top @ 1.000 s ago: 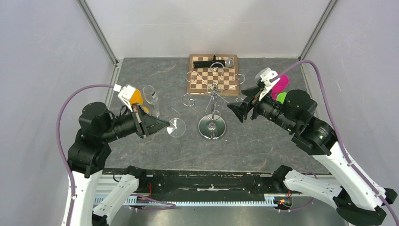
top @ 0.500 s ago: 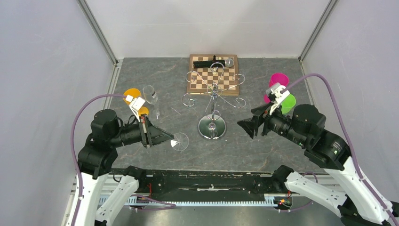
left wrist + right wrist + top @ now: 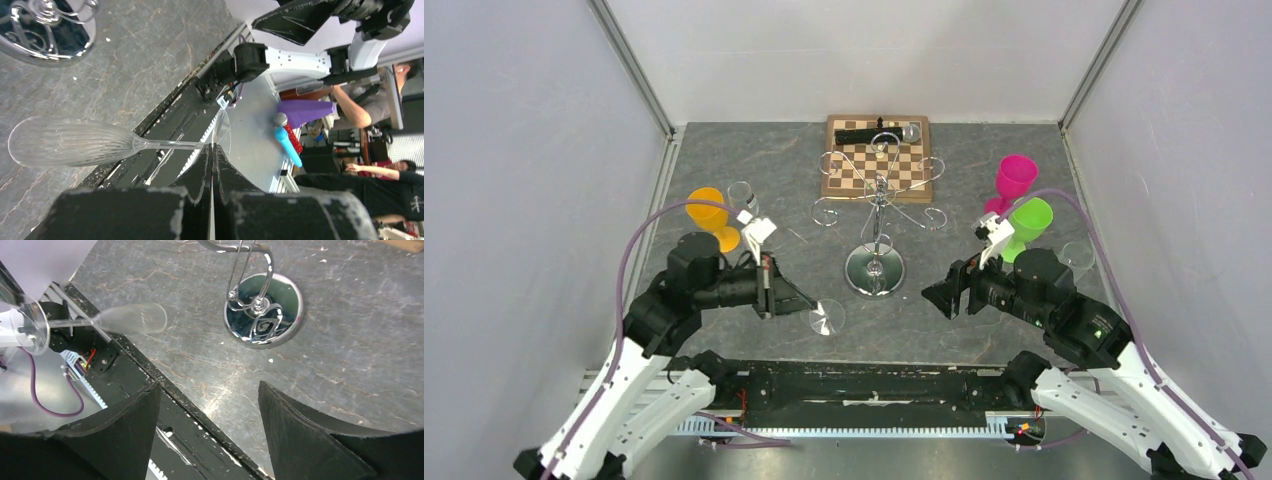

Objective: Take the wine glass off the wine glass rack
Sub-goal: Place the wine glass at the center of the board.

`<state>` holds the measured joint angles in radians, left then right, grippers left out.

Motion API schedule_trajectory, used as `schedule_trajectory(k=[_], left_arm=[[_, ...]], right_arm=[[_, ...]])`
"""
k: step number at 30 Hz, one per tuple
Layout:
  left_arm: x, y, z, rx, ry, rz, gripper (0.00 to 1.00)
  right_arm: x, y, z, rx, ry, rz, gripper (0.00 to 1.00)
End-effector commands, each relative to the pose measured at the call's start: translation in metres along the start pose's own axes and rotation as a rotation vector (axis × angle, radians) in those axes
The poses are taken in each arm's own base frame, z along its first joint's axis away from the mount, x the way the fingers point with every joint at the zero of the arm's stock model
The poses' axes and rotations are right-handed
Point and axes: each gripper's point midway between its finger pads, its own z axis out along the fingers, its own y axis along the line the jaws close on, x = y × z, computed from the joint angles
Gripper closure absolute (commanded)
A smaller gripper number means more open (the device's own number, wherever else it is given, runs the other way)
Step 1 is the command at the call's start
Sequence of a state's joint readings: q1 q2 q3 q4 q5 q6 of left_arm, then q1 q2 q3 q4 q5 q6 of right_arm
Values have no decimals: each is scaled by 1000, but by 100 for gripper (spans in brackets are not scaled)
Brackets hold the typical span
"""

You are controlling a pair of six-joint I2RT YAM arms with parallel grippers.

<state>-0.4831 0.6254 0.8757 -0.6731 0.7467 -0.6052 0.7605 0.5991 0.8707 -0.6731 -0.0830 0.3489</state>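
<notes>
A clear wine glass (image 3: 70, 142) lies sideways across my left gripper (image 3: 212, 146), which is shut on its thin stem right beside the foot. From above, that foot (image 3: 826, 318) shows as a pale disc at the left gripper (image 3: 809, 305), near the table's front edge. The right wrist view shows the same wine glass (image 3: 135, 318) hanging over that edge. The silver wine glass rack (image 3: 874, 270) stands mid-table on its mirrored base (image 3: 263, 315), with bare hook arms. My right gripper (image 3: 939, 295) is open and holds nothing; its fingers (image 3: 209, 385) point left, from the right of the rack.
A wooden chessboard (image 3: 876, 160) carrying a black object (image 3: 864, 133) lies behind the rack. An orange glass (image 3: 709, 215) and a clear glass (image 3: 746, 200) stand at the left. Pink (image 3: 1014, 178), green (image 3: 1029, 220) and clear (image 3: 1079, 255) glasses stand at the right.
Both arms have drawn back toward the near edge. The left gripper carried the wine glass nearer and to the right; the right gripper stayed open.
</notes>
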Motion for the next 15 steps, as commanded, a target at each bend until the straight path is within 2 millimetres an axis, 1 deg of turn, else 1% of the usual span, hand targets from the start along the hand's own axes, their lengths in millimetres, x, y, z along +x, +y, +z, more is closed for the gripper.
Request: schedule_trajectory(k=[1,5,10,12,15], left_arm=[[-9,-4,25,-18,-47,49,98],[-5,-12,31,-27,-36,85,98],[2,-18,40,-36,-18,120,98],[8,-22,46,-41,1,149,98],[16,-30,56,-53,29,204,98]], right_arm=[[0,12,7,-78,-51,89,27],[21,13,13,-108,-31,159,28],[35,20,15,-156,17,190,27],[39,24,16,-176,34,205,27],[41,28,15,-203,36,227,27]])
